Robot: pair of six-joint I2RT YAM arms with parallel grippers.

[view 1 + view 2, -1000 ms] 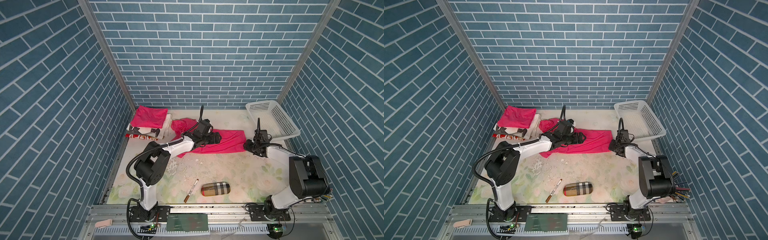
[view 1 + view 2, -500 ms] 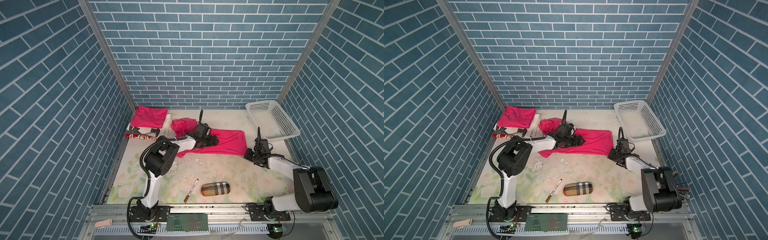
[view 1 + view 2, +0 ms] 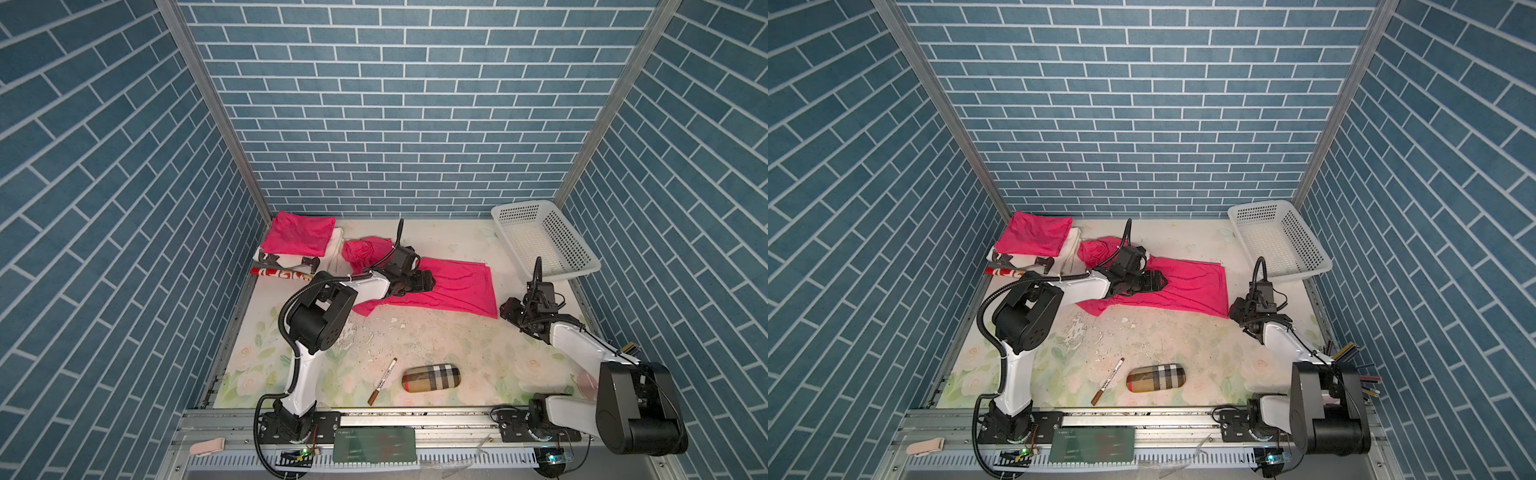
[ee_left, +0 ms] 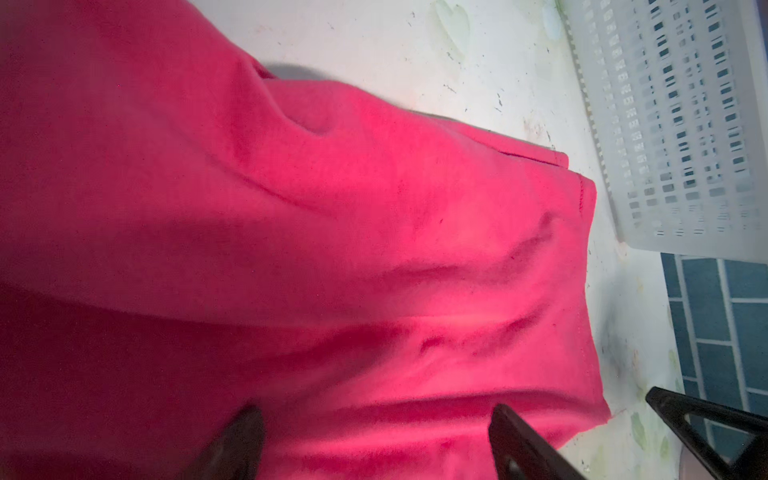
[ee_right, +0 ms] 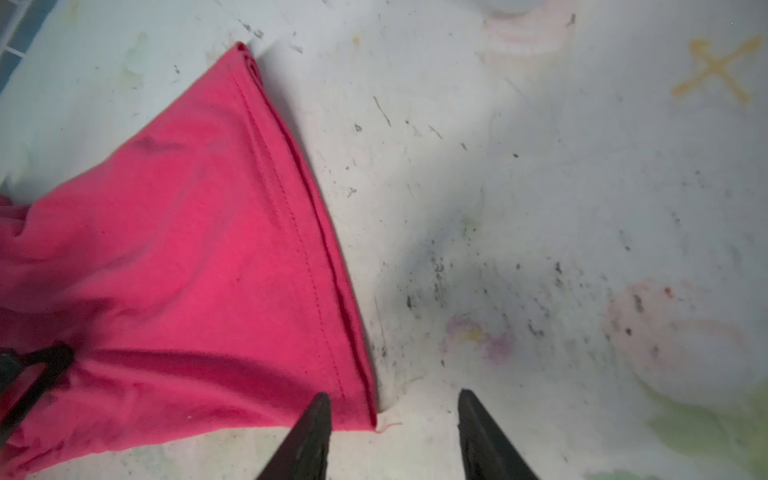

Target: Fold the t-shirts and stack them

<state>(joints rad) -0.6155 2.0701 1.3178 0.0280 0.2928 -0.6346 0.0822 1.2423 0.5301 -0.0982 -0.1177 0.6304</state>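
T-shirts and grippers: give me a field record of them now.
spread t-shirt: laid out mid-table, left end bunched
folded t-shirt: on white cloth, back left corner
left gripper: open, low over the spread t-shirt
right gripper: open, at its front right hem corner, gripping nothing

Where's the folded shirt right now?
In a top view the folded shirt lies in the far left corner on a white cloth, just left of the bunched end of the spread shirt.

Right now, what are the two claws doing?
Left gripper: open, over the pink t-shirt, holding nothing.
Right gripper: open at its corner, holding nothing.
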